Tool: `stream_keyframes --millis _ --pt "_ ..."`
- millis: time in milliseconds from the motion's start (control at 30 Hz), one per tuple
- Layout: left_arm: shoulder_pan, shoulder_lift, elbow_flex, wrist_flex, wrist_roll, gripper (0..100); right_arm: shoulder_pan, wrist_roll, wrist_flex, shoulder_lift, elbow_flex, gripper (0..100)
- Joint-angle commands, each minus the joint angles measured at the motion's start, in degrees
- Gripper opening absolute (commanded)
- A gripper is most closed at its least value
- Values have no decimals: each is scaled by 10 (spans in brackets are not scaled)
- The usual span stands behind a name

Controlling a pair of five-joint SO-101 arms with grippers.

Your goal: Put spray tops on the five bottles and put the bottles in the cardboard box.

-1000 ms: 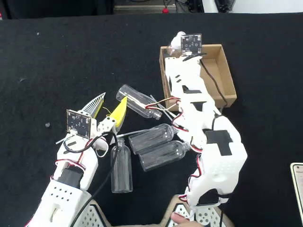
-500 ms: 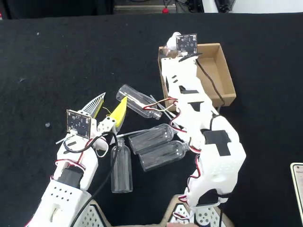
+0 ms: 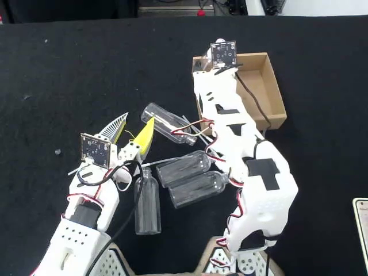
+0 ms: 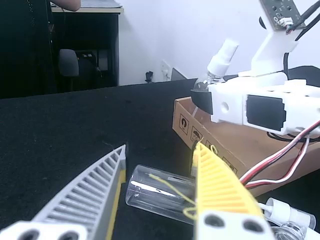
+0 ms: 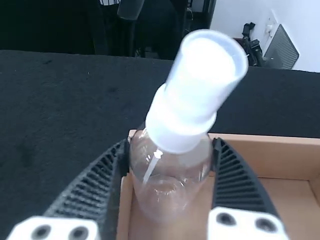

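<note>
1. Right gripper (image 5: pixel 170 150): the jaws have opened around the shoulder of a clear bottle (image 5: pixel 167 197), one finger on each side. A white spray top (image 5: pixel 200 85) sits on this bottle's neck.

2. Released bottle, position: it is over the cardboard box (image 3: pixel 277 98), at the far corner on the side nearest the left arm. The right wrist view shows its lower part inside the box walls. It leans slightly off vertical. I cannot tell whether its base touches the box floor.

3. Left gripper (image 4: pixel 161 150): the jaws stand wide apart and hold nothing. The grey finger (image 4: pixel 90 197) and the yellow finger (image 4: pixel 215 185) are low over the black table (image 3: pixel 69 69), well apart from the box.

4. Loose bottles: I count four lying on their sides on the table, between the two arms.
   - One (image 3: pixel 168 123) lies just beyond the left gripper's yellow fingertip, between that gripper and the box.
   - Two (image 3: pixel 184 167) (image 3: pixel 198 188) lie side by side against the right arm.
   - One (image 3: pixel 147 204) lies beside the left arm's wrist.
</note>
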Motion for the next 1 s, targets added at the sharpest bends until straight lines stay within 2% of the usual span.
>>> stream_keyframes --millis 0,167,867,967 --pt "1 0 7 -14 -7 213 -9 -2 2 -13 -29 211" --pt "13 1 8 -15 -50 213 -7 -2 3 -14 -29 216" --pt "23 -4 18 -17 -50 213 -8 -2 3 -14 -27 217" --pt "23 -4 18 -17 -50 213 -8 -3 4 -13 -22 268"
